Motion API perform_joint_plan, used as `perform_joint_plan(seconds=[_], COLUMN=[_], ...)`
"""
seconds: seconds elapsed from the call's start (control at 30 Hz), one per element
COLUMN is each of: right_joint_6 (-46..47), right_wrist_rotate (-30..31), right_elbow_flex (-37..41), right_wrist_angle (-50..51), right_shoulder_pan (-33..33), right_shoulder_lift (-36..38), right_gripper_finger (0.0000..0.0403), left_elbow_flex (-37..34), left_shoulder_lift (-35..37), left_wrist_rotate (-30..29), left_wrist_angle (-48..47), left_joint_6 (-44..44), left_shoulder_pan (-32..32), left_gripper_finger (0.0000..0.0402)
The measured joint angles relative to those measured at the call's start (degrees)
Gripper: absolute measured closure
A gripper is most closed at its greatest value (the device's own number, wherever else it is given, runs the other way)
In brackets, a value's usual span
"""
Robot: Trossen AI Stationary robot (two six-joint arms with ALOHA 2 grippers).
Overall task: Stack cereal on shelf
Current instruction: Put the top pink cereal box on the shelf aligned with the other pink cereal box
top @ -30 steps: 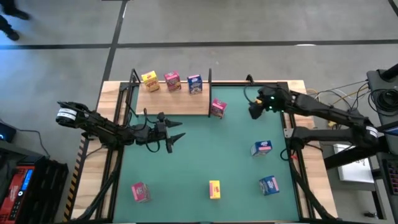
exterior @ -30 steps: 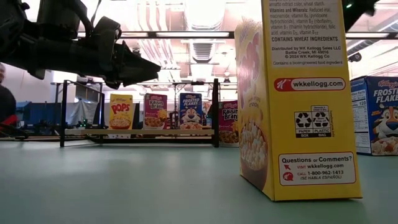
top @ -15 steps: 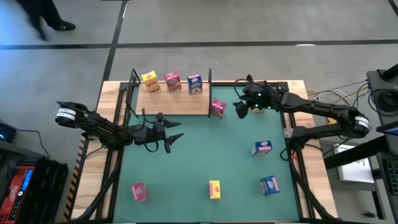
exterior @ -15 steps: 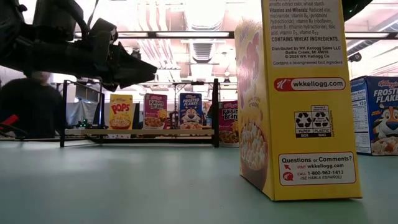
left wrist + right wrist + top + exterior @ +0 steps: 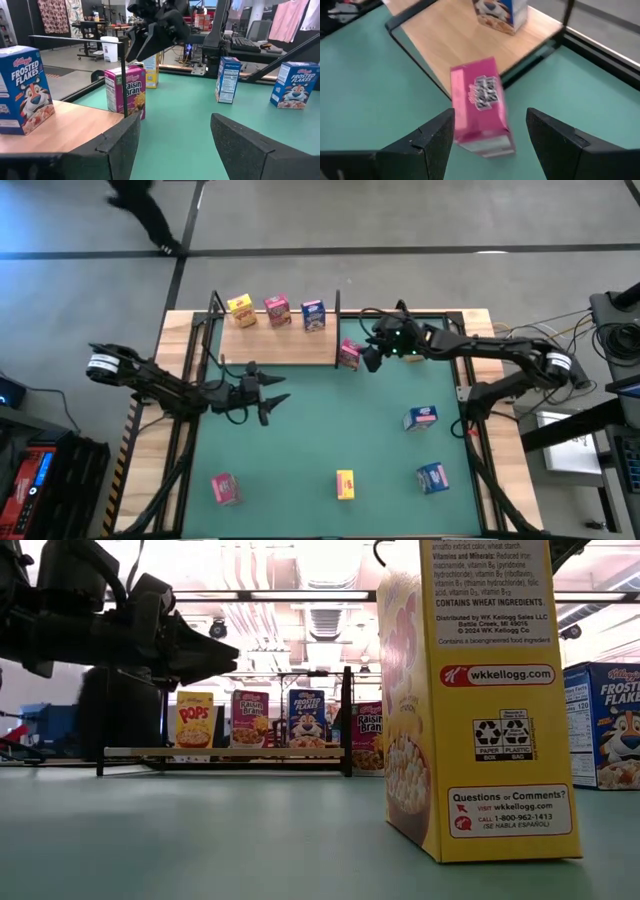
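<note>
Green-matted table (image 5: 330, 430) in an open workshop; a person crosses the grey floor beyond the far edge. The shelf (image 5: 275, 338), a pale board between thin black uprights, sits at 11 o'clock on the table and carries three upright boxes: yellow (image 5: 241, 310), pink (image 5: 277, 310), blue (image 5: 313, 314).

Your target is the pink Raisin Bran box (image 5: 349, 354), upright on the mat just off the shelf's right end, at 12 o'clock. Other cereal is well apart: a blue-and-white box (image 5: 421, 418) at 3 o'clock, a blue box (image 5: 432, 477) at 4, a yellow box (image 5: 345, 484) at 6, another pink one (image 5: 226, 488) at 8.

The right pincer (image 5: 372, 356) hovers just beside the pink box, part open and empty; its wrist view shows the box (image 5: 481, 106) framed between the two fingers, not yet touched. The left pincer (image 5: 272, 398) waits at 9 o'clock over the mat, released, holding nothing.

Handling judgement: thin cardboard, light, hollow-feeling, glossy print. It will likely dent under a hard squeeze and tip if nudged high. Take hold across the two broad faces, about mid-height, fingers square to the panels. Close gently.
</note>
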State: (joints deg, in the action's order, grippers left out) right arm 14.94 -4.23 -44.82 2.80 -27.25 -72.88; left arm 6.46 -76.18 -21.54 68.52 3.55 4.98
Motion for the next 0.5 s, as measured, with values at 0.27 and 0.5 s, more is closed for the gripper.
perform_joint_plan(seconds=[0.27,0.5], right_joint_6=[-1.26,-3.7], right_wrist_rotate=[-5.6,-4.29], right_elbow_flex=[0.0,0.0], right_wrist_angle=[-5.25,-5.72], right_shoulder_pan=[0.41,0.52], right_shoulder_lift=[-2.38,-3.82], right_gripper_finger=[0.0167,0.0167], left_elbow_flex=[-1.0,-1.03], left_shoulder_lift=[1.17,1.18], left_wrist_rotate=[0.0,0.01], left_wrist_angle=[-0.05,-0.06], left_joint_6=[0.0,0.14], left_shoulder_pan=[0.01,0.01], left_gripper_finger=[0.0174,0.0174])
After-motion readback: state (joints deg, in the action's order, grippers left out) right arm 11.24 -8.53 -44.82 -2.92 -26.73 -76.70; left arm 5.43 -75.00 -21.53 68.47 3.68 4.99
